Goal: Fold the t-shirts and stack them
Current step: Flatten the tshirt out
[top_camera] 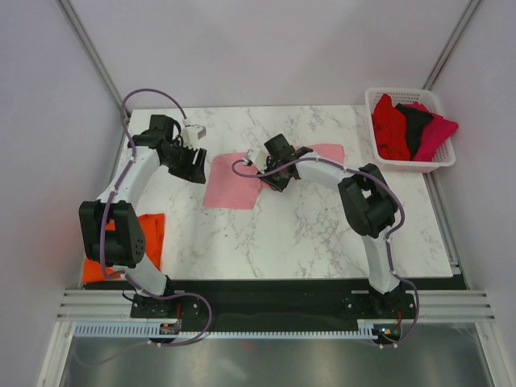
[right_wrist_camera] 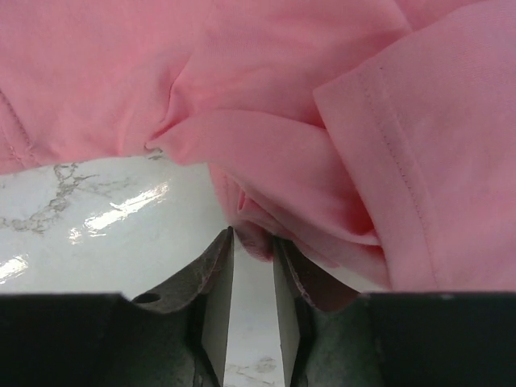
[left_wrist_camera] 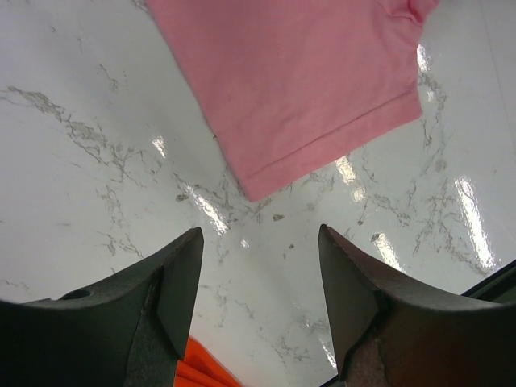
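marble tabletop (top_camera: pixel 322 234) carries the pink t-shirt (top_camera: pixel 232 192) mid-table; right gripper (right_wrist_camera: pixel 252 238) is closing on a bunched fold, likely to drag it flat, while left gripper (left_wrist_camera: pixel 258 242) hangs wide apart beside its hem corner.

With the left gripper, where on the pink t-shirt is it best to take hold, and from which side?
Probably the hemmed corner of the pink t-shirt nearest the open left gripper. It lies flat on the table, pointing toward the fingers, so approach low from that side and pinch the edge. The right gripper is closing on a bunched fold elsewhere.
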Action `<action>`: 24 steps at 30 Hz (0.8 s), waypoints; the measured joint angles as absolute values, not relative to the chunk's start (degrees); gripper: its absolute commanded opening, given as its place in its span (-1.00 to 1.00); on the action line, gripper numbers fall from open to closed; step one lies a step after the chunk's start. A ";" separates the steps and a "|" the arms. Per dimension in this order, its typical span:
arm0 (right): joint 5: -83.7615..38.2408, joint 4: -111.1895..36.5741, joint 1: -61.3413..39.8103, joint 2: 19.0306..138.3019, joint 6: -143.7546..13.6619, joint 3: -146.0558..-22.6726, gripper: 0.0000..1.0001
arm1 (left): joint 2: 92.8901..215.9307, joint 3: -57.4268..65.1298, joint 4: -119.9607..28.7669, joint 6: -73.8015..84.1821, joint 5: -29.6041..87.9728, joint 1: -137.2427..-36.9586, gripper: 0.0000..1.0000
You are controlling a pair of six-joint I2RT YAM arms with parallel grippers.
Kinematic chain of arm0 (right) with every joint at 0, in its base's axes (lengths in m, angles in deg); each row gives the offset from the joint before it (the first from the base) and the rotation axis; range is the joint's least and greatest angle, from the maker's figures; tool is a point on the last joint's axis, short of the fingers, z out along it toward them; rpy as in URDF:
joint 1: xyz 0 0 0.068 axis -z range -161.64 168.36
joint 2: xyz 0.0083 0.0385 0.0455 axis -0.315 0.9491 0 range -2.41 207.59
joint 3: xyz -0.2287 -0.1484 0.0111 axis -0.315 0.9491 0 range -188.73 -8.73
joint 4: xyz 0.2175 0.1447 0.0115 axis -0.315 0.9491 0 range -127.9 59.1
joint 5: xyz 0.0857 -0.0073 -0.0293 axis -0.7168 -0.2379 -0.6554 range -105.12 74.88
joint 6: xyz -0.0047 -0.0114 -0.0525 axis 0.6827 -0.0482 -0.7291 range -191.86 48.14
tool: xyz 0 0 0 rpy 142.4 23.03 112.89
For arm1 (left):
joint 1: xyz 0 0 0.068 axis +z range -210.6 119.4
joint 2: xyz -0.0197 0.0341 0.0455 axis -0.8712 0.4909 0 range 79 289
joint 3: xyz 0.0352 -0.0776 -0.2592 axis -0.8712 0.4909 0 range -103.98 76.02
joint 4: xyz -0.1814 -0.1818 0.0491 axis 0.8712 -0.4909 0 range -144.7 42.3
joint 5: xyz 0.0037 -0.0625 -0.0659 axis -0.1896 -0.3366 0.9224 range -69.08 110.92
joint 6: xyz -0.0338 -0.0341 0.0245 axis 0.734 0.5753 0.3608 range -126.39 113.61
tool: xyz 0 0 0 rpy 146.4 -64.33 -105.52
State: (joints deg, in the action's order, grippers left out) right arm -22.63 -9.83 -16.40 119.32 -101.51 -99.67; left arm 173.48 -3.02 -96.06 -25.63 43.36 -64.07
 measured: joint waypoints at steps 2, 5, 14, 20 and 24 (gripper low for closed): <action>-22.61 -9.61 -16.40 119.62 -101.29 -99.64 -0.64 | 173.46 -3.27 -96.04 -25.63 43.34 -64.07 0.33; -22.08 -10.07 -16.42 119.56 -101.09 -99.71 -0.94 | 173.48 -3.37 -96.06 -25.63 43.23 -64.07 0.33; -10.10 -8.87 -16.82 115.21 -112.33 -101.24 -1.00 | 173.44 -6.98 -96.43 -25.63 39.71 -64.04 0.32; -3.68 -10.96 -17.21 110.23 -125.31 -115.10 -1.00 | 170.62 -10.15 -95.51 -25.57 37.06 -63.54 0.32; -2.13 -13.96 -19.92 109.74 -133.46 -125.89 -1.00 | 168.26 -13.36 -94.20 -25.48 35.88 -62.91 0.32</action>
State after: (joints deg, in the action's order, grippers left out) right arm -2.13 -13.96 -19.92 109.74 -133.46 -125.89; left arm 168.26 -13.36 -94.20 -25.48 35.88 -62.91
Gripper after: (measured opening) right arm 0.010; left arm 0.662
